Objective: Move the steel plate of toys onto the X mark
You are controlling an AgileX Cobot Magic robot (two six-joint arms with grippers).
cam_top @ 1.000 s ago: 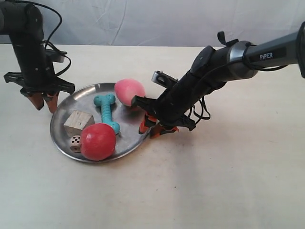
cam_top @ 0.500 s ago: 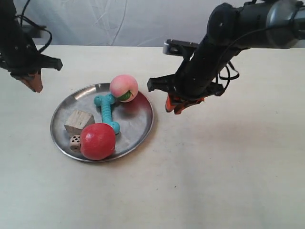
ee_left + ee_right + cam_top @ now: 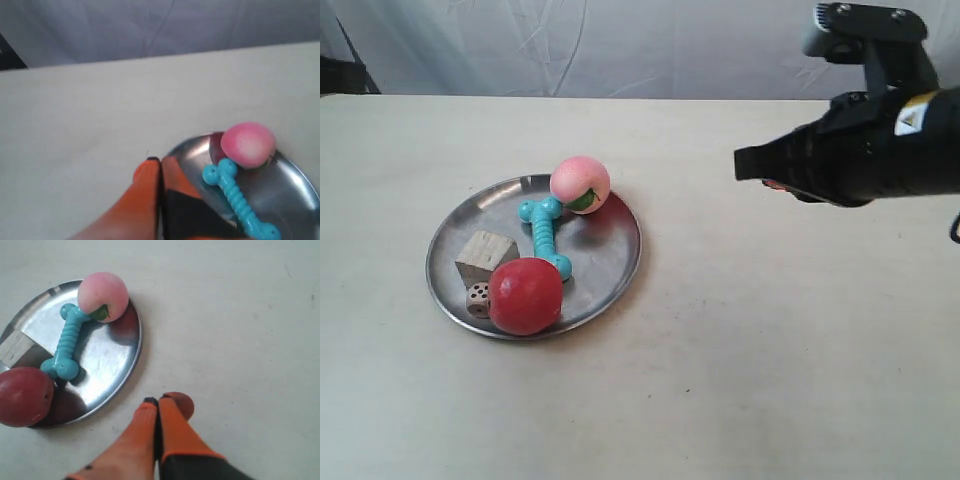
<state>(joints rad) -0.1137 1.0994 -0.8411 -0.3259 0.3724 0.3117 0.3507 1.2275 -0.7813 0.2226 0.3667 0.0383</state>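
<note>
Withdrawn from the rim of the steel plate (image 3: 608,262) since one second ago: both arms, then set close against opposite sides of it. State of left gripper (image 3: 159,162): orange fingers pressed together, nothing pinched, tips seen against bare tabletop beside the plate rim; no longer visible in the exterior view. State of right gripper (image 3: 158,401): fingers likewise pressed together, empty, tips seen against bare tabletop apart from the plate edge. Position of arm at the exterior view's right (image 3: 860,150): raised, well apart from the plate. Plate position unchanged: flat on the cream table (image 3: 770,360), left of centre in the exterior view. Contents, all inside the rim: pink peach-like ball (image 3: 580,184) at the far edge, shifted slightly from a second ago; teal bone (image 3: 544,236) across the middle, one end just beside the peach-like ball; wooden cube (image 3: 484,256) beside the bone; small die (image 3: 478,298) just beside both the cube and the red ball (image 3: 525,296) at the near edge.
</note>
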